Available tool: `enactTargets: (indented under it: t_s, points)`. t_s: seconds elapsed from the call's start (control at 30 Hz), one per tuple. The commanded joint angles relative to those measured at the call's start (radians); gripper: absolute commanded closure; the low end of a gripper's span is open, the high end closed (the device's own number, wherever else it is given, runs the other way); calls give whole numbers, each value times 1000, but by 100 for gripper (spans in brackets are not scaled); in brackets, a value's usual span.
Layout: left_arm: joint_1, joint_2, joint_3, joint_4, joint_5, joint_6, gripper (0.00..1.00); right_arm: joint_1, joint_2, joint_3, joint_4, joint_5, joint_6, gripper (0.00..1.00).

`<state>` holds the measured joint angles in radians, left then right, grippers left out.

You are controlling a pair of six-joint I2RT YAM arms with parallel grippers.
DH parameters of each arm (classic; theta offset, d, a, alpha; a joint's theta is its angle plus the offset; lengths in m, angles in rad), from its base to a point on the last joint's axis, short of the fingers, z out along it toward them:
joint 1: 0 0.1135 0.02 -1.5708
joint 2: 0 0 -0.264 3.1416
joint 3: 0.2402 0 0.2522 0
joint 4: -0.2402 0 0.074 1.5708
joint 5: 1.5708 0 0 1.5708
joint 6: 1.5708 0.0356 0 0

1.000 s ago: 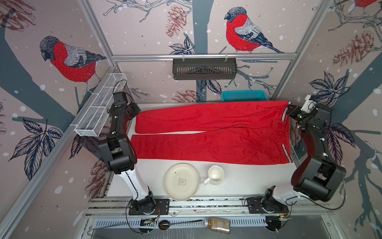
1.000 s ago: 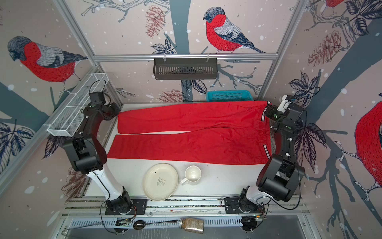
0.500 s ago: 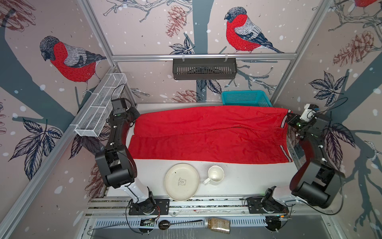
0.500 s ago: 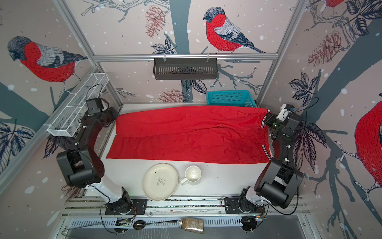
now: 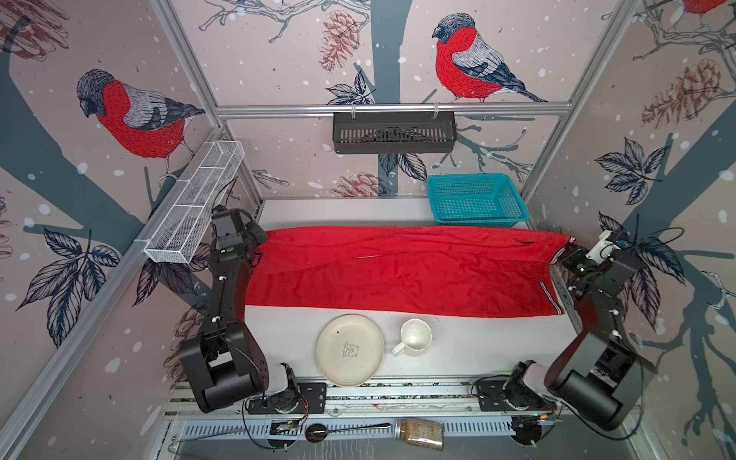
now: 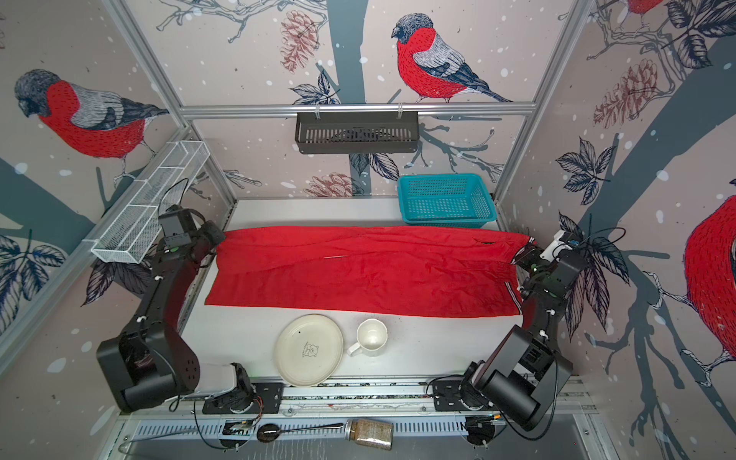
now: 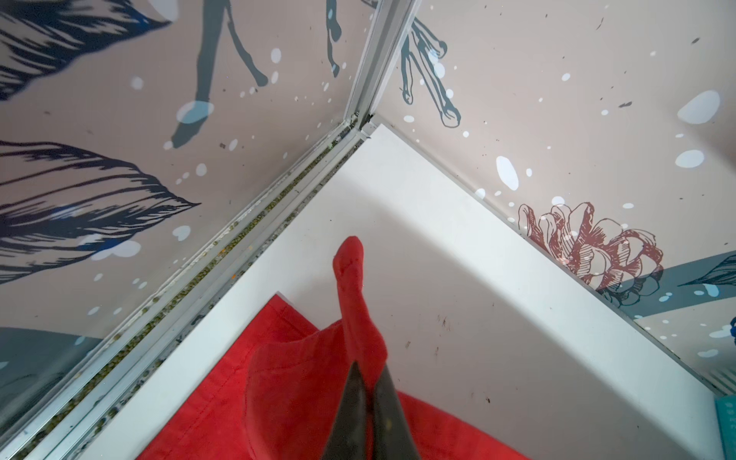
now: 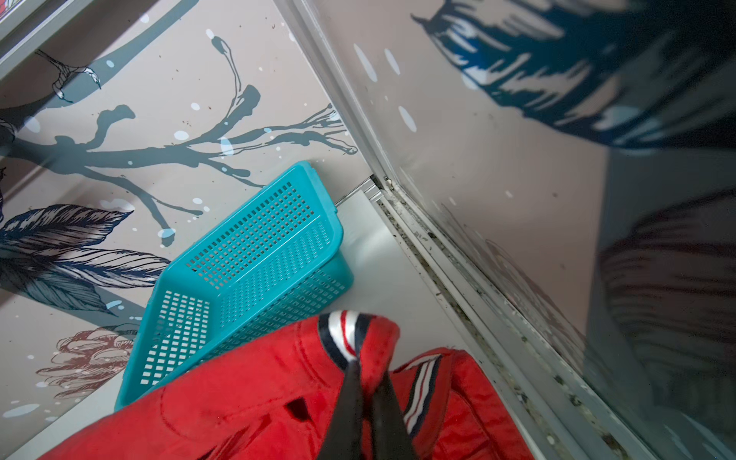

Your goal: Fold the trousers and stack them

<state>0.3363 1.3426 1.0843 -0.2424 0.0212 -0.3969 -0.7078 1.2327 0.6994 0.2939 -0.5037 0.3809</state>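
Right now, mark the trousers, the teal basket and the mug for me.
trousers (image 5: 398, 278): in a top view, on the middle of the spread red fabric.
teal basket (image 5: 478, 217): in a top view, on its near wall.
mug (image 5: 415, 335): in a top view, inside its open mouth.

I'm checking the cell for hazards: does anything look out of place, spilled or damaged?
A jar lies on its side beside a spoon on the slotted ledge below the table's front edge, off the work surface. The trousers show a small dark slit near the striped end; tear or pocket, I cannot tell.
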Motion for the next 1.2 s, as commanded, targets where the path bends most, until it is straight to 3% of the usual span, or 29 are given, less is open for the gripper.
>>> enactTargets:
  t_s: [0.0,0.27,0.5,0.7,0.87,1.07,1.17]
  points:
    - [6,-53,-55,47,-78,-30,100,-7,-20,-39,65,71,28,99]
    - [56,-131,-182,74,-149,-37,100,-8,-169,-197,79,134,79,97]
    - [67,-168,-262,115,-224,-79,100,-15,-296,-283,-60,363,116,96]
    - [72,-193,-306,117,-154,-136,100,-18,-316,-339,-83,356,151,93]
    - [72,-210,-369,121,-125,-155,100,-12,-408,-371,-120,334,143,82]
    - [72,-230,-368,137,-129,-165,100,17,-470,-342,-202,359,197,56]
    - [71,-230,-364,154,-101,-170,100,53,-540,-353,-228,399,245,48]
